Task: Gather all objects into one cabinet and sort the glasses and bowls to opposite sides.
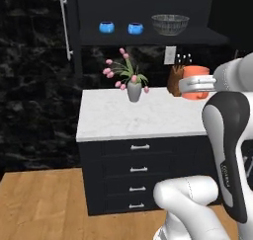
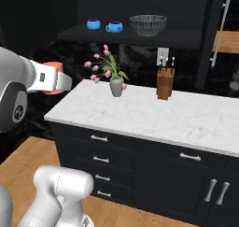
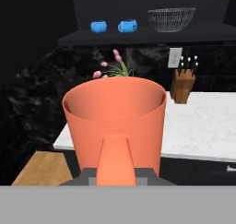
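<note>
My gripper (image 1: 196, 86) is shut on the orange-red cup (image 1: 197, 71), holding it upright in the air above the counter's right end. In the hand view the cup (image 3: 115, 112) stands close in front with its handle toward the camera. From the right base view the cup (image 2: 53, 64) shows off the counter's left end. Up on the open black cabinet's shelf (image 1: 148, 37) sit two blue cups (image 1: 106, 27) (image 1: 135, 28) side by side, and to their right a wide see-through ribbed bowl (image 1: 170, 24). The cup is well below and in front of the shelf.
A grey vase of pink tulips (image 1: 133, 88) stands at the back of the white marble counter (image 1: 143, 118). A wooden knife block (image 2: 164, 83) stands further right. The cabinet door's long silver handle (image 1: 64, 26) hangs left of the shelf. Drawers (image 1: 140, 146) lie below.
</note>
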